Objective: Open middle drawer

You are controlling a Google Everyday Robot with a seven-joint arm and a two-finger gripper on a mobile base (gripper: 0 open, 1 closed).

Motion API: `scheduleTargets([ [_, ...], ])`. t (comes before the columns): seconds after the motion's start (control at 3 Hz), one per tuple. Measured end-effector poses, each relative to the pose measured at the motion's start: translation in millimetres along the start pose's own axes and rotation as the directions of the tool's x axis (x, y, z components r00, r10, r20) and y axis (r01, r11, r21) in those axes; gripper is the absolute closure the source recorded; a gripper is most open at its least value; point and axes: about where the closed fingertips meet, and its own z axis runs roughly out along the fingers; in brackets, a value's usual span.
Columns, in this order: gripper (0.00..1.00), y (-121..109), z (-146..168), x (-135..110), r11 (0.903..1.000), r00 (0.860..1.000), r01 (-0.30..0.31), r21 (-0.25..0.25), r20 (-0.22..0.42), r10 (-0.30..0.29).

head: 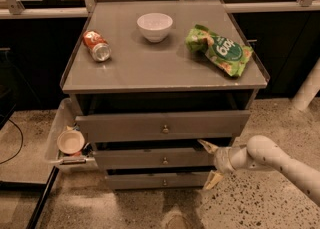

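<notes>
The grey cabinet has three flat drawer fronts stacked one above the other. The middle drawer (150, 159) has a small round metal knob (165, 161) at its centre and sits between the taller top front (125, 127) and the slim bottom front (150, 180). My gripper (209, 164) is at the right end of the middle drawer front, reaching in from the right. It is open, with one fingertip (206, 146) above the front's edge and the other below it. It holds nothing.
On the cabinet top (150, 68) stand a white bowl (154, 26), a tipped soda can (97, 46) and a green chip bag (220, 50). A clear side bin (54, 135) with a small bowl (70, 142) hangs at the left. A white post (306, 90) stands at the right.
</notes>
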Motion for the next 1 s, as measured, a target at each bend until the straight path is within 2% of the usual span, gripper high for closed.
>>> scheduleTargets([
  [0.67, 0.0, -19.9, 29.8, 10.1, 0.9995, 0.999, 0.03, 0.009, -0.037, -0.029],
  [1.0, 0.0, -31.0, 48.8, 25.0, 0.9989, 0.996, 0.044, 0.016, -0.078, -0.042],
])
